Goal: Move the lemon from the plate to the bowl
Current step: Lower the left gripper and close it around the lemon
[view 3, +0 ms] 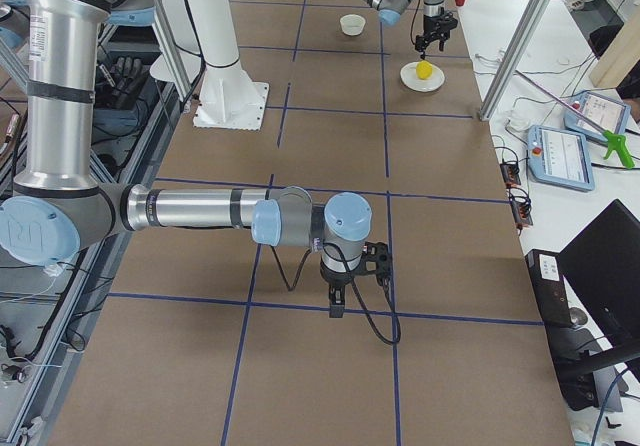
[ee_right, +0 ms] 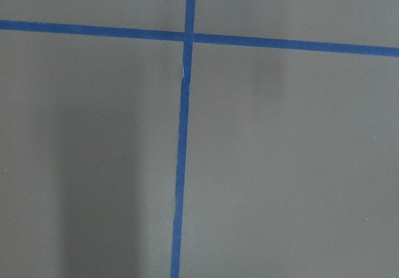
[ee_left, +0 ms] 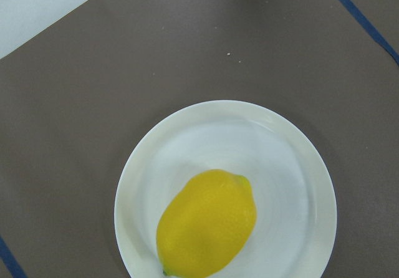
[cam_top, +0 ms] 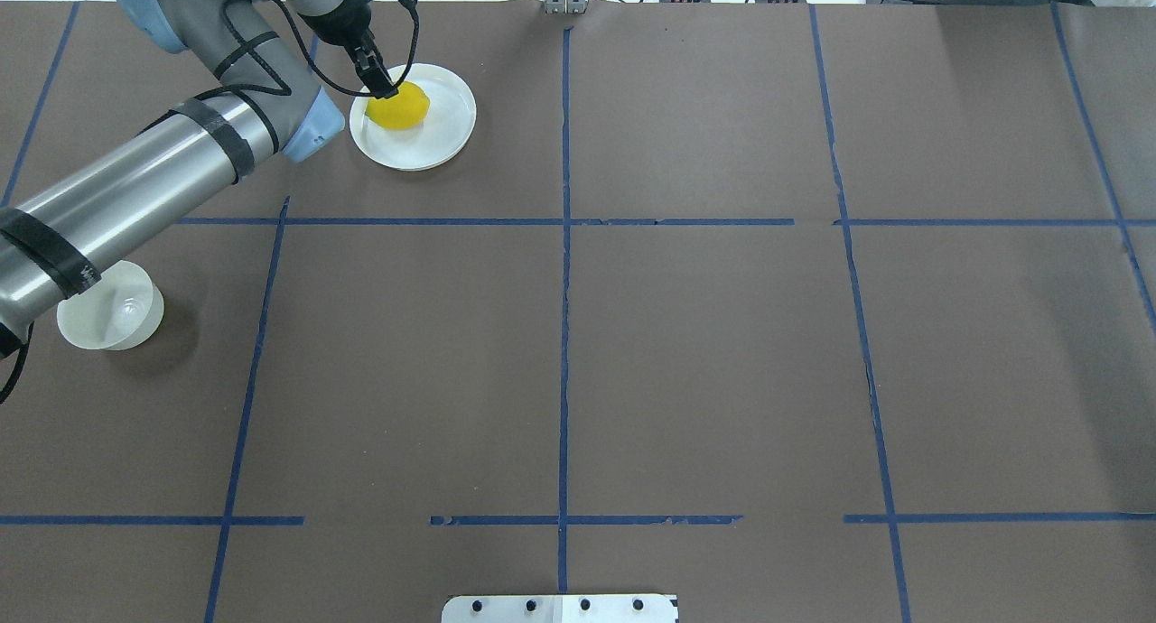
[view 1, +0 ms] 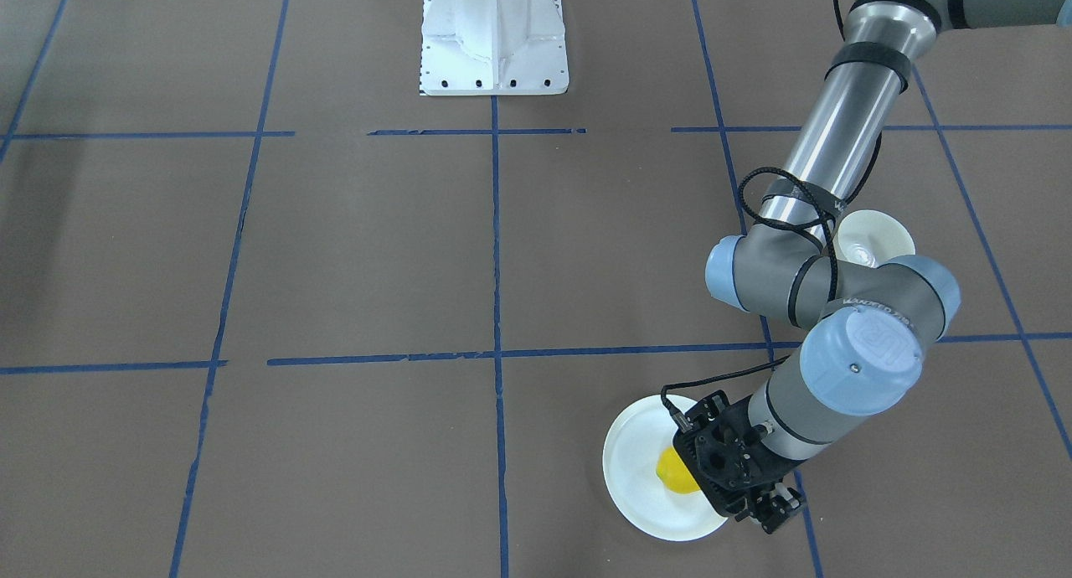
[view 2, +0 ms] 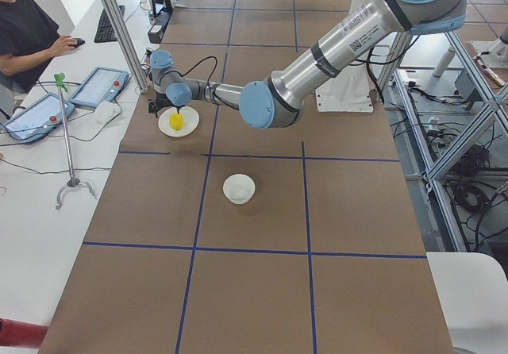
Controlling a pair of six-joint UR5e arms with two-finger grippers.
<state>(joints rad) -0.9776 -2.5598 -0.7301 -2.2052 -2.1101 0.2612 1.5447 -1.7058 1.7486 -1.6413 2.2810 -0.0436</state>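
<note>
bowl [cam_top: 110,320] sits nearest the robot on its left side, upright, partly under the left arm's forearm. farther out, the plate [cam_top: 447,122] holds the lemon [cam_top: 399,110], lying free on its side, off-centre. left gripper [cam_top: 386,89] hangs just over the lemon's edge; it's wide open. right gripper [view 3: 335,310] pts down at the table [cam_top: 722,352] by a blue tape [ee_right: 181,166] cross; it's wide open too.
</note>
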